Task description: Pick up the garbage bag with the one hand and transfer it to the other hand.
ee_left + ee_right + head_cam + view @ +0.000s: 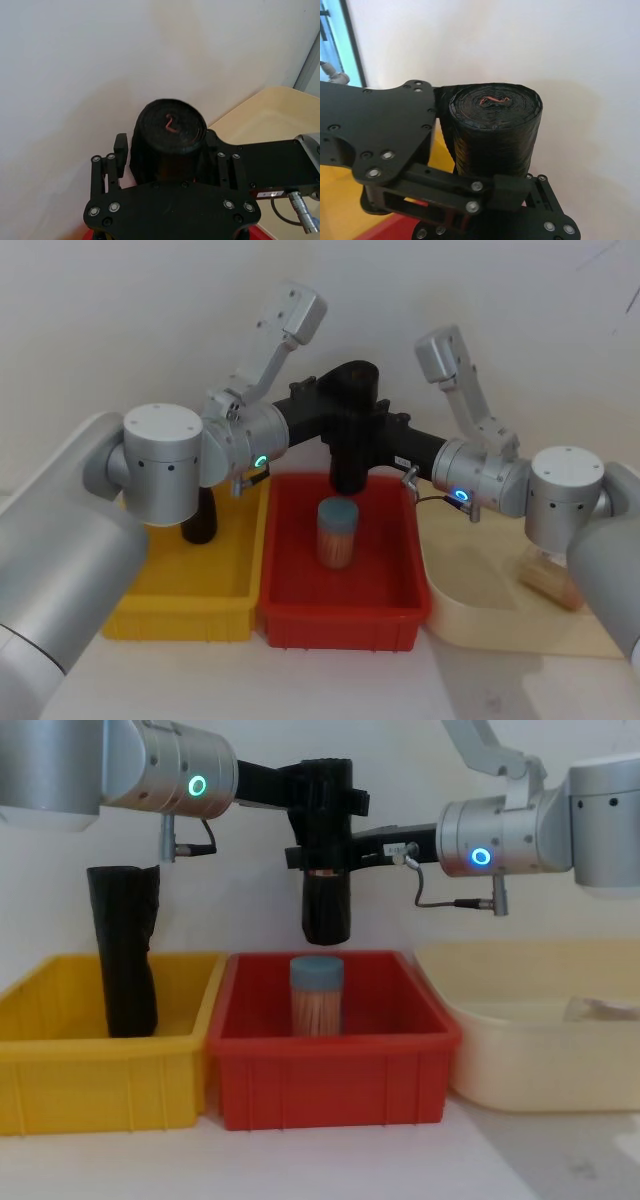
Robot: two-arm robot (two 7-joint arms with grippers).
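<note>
Handover above red bin (330, 1060): my left end effector (318, 795) has opened and only right end effector (325, 855) clamps garbage bag (326, 910), apparently. Confirm right grip firm, then withdraw left.

Black film roll between matt black grippers, over glossy plastic bins

The garbage bag (495, 127) is tightly wound, faintly shiny plastic film; the left gripper (318, 780) and right gripper (330, 855) look matt black, their wrists brushed silver metal. The red bin (330, 1065), yellow bin (95, 1075) and cream tray (540, 1060) are smooth plastic.
</note>
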